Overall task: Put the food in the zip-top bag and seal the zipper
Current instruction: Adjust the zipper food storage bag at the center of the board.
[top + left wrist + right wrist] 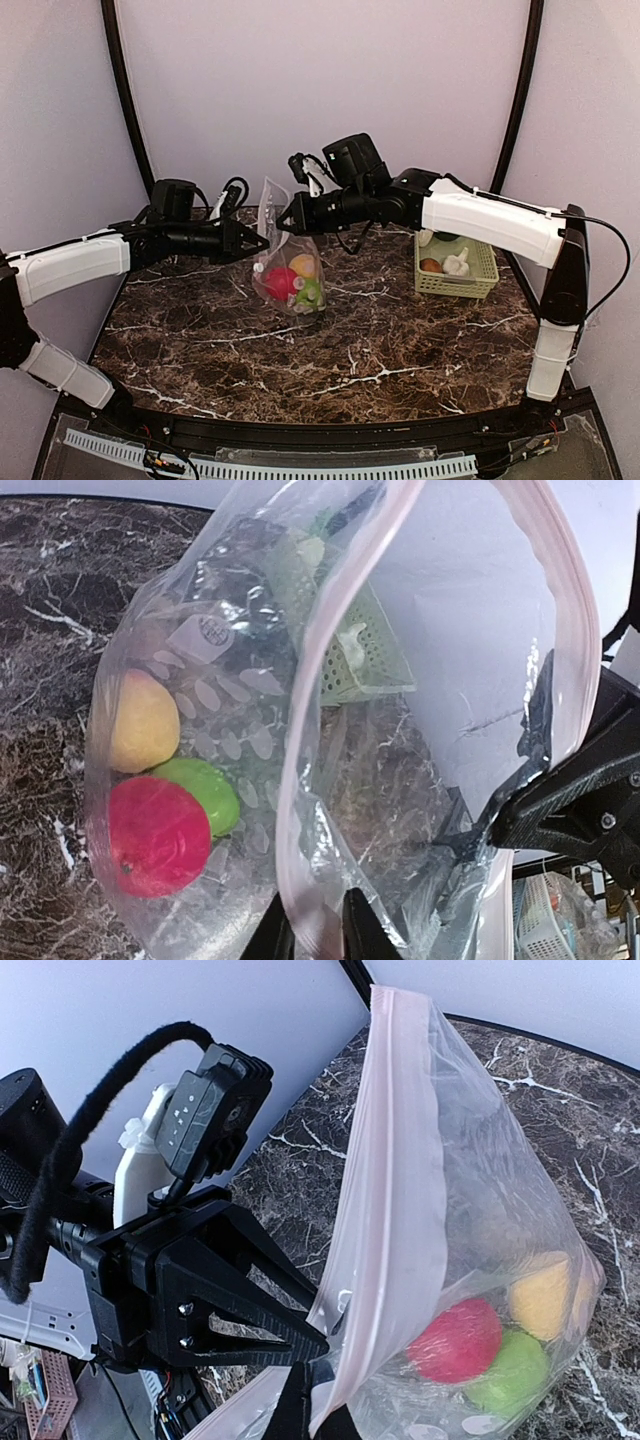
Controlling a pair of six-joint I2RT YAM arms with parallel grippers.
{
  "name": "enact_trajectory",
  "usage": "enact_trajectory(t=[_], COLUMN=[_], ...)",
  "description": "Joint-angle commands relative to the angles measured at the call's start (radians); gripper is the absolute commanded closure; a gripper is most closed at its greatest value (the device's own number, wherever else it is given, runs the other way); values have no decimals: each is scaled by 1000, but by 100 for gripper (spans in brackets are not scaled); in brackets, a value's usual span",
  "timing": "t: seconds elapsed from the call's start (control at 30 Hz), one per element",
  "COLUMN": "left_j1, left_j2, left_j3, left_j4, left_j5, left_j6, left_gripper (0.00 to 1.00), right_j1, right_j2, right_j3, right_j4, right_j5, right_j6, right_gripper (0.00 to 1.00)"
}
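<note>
Marble table [350, 380]. Zip-top bag [283, 250] upright over its middle, mouth open. Green basket [455, 287] well right, garlic [457, 264] inside. Left gripper [262, 240] open around the bag's left rim; right gripper [283, 222] pinched tight on the right rim. Bag bottom: red apple [281, 282], green apple [308, 293], yellow fruit [303, 265], touching. Zipper [375, 1160] unsealed.

Centre of the table [350, 350], zip-top bag [272, 205] upright, left gripper [262, 240] on its left rim, right gripper [283, 222] on its right rim, fruits [295, 280] down in its bottom, basket [480, 287] over by the right edge, more food [455, 264] inside it.
</note>
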Motion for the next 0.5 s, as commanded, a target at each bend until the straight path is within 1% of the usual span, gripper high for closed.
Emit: enact_trajectory(t=[0.0, 0.07, 0.1, 0.2, 0.27, 0.47], left_j1=[-3, -3, -3, -3, -3, -3], left_j2=[-40, -56, -69, -97, -114, -94], left_j3=[-20, 2, 20, 63, 97, 157], left_j4=[81, 69, 58, 40, -4, -84], left_j5=[-4, -16, -20, -24, -23, -12], left_j6=[-33, -24, -21, 0, 20, 82], left_gripper=[90, 98, 99, 99, 99, 99], right_j1=[-6, -6, -6, -6, -6, -10], right_j2=[-6, -14, -21, -53, -77, -152], right_j3=[-14, -13, -13, -16, -21, -75], right_j4=[28, 18, 7, -25, -45, -72], right_j5=[27, 50, 65, 121, 158, 249], right_j6=[-14, -21, -26, -40, -50, -55], right_gripper=[100, 100, 100, 100, 100, 100])
